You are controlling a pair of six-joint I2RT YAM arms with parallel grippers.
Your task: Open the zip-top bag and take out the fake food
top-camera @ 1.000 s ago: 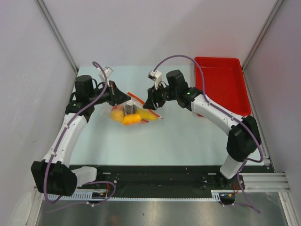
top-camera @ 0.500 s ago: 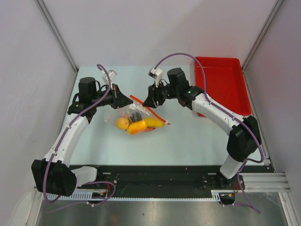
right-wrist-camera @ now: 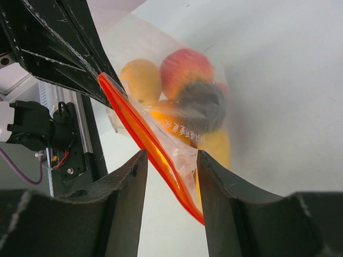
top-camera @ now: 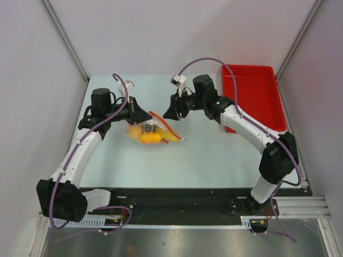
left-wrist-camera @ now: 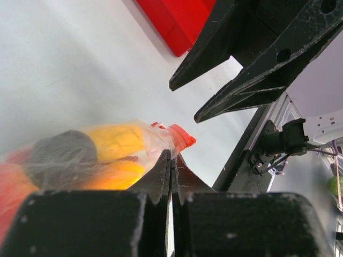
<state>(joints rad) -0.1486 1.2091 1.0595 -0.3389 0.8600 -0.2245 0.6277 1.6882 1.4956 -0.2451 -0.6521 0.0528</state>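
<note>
— How do your arms stand?

— Both rise from their bases at the near edge and bend inward over the table (top-camera: 214,155). My left arm runs up the left side, elbow out, wrist turned to the right. My left pincer (top-camera: 144,116) is pressed together on an edge of the zip-top bag (top-camera: 155,133), close to its orange-red strip. My right arm arcs in from the right, wrist pointing left. My right pincer (right-wrist-camera: 171,156) has its fingers apart with the strip just beyond their tips.

— And the bag?

— Between the two pincers, left of the table's middle. The fake food (right-wrist-camera: 185,69) is inside it: a peach-red round fruit, yellow and orange pieces, and a dark one.

— What lies beyond?

— Pale tabletop, then a red tray (top-camera: 252,99) at the far right corner, well apart from the bag. Plain light walls close in three sides.
</note>
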